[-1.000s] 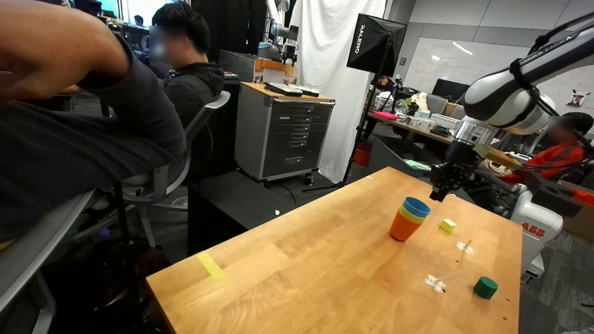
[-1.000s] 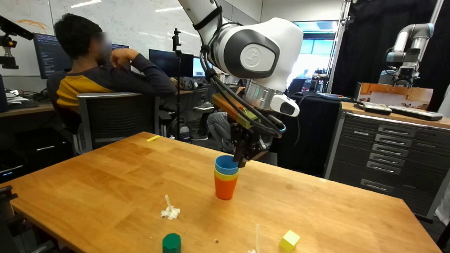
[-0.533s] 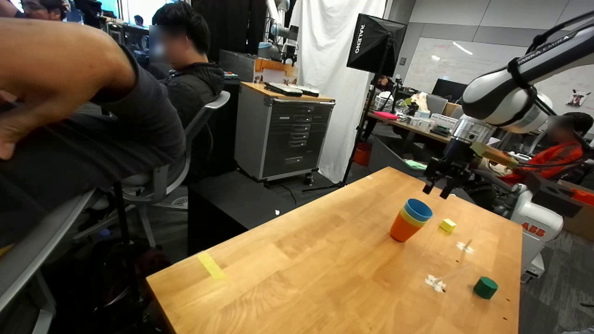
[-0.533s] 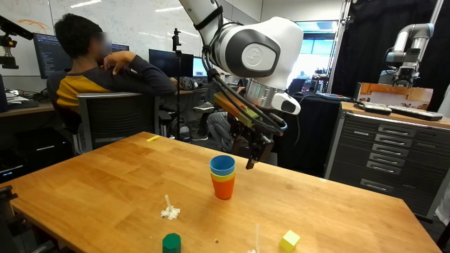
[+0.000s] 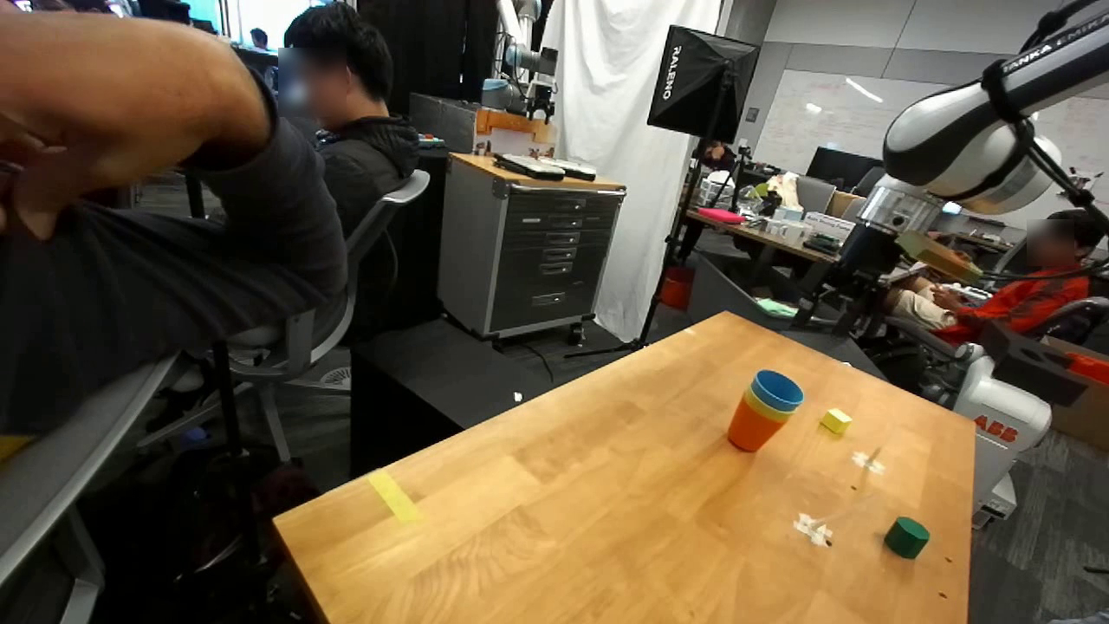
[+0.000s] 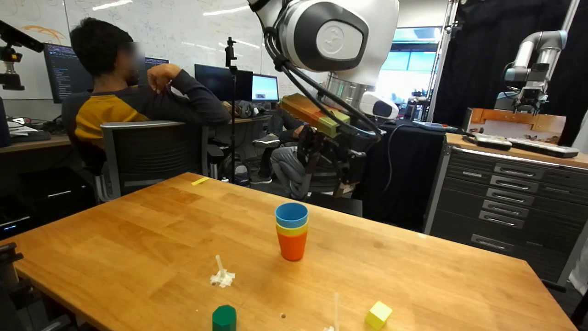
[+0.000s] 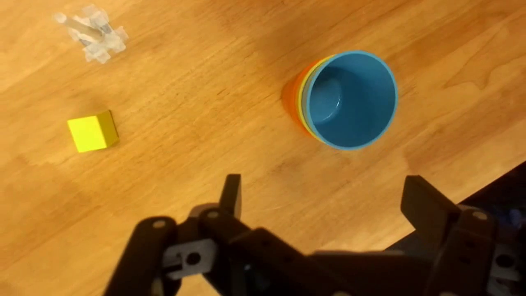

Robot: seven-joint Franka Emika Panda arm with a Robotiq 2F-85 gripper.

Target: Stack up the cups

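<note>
Three cups stand nested in one upright stack on the wooden table. The blue cup [image 6: 291, 215] is innermost and on top, a thin band of the yellow cup [image 6: 292, 229] shows beneath it, and the orange cup [image 6: 292, 247] is the outermost at the bottom. Seen from above in the wrist view, the blue cup [image 7: 353, 100] shows its hollow inside, with nothing in it. My gripper [image 7: 323, 177] hangs above the table, apart from the stack, its fingers spread wide and only table between them. In an exterior view my gripper [image 6: 323, 191] is higher than the blue rim, beyond the cups.
A yellow cube [image 7: 92, 132] and a dark green block [image 5: 906, 537] rest on the table. Two thin taped-down pegs stick up, including this peg [image 6: 220, 264]. The table's edge [image 7: 489, 187] passes under the right finger. A drawer cabinet [image 5: 554, 260] and seated people are beyond the table.
A second ago a finger was at the blue cup's rim. The fingers have since spread, letting go, and the gripper has risen clear. The stack shifted slightly and stayed standing.
</note>
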